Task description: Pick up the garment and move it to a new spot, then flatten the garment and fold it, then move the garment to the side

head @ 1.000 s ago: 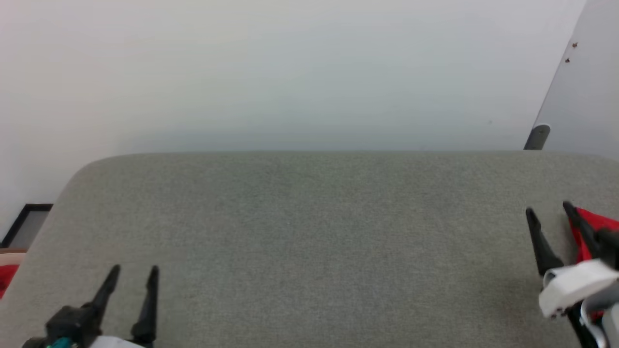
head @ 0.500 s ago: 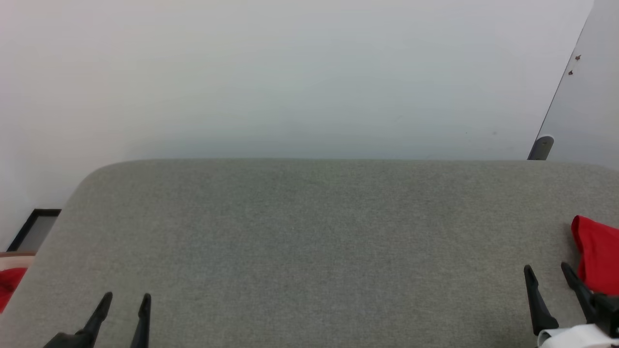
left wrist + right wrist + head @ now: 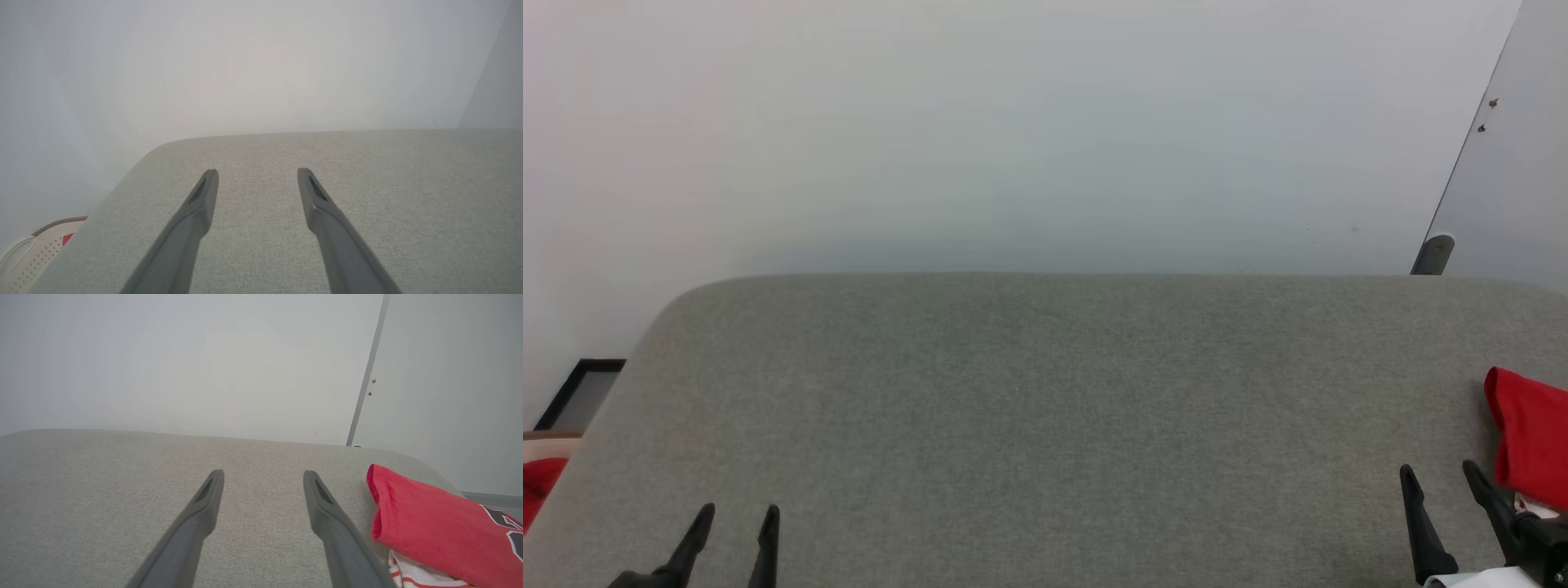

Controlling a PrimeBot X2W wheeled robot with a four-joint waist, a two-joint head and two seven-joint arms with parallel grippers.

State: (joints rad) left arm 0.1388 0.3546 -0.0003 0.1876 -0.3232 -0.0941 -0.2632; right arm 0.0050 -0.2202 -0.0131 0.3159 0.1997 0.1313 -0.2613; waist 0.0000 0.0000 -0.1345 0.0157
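This is looking like a bare test room: a plain white wall [image 3: 1013, 122] is running across the upper frame, a grey fabric-covered desk [image 3: 1045, 408] below.

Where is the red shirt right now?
In the head view the garment lies at the right edge of the grey padded surface, just right of the open right end effector.
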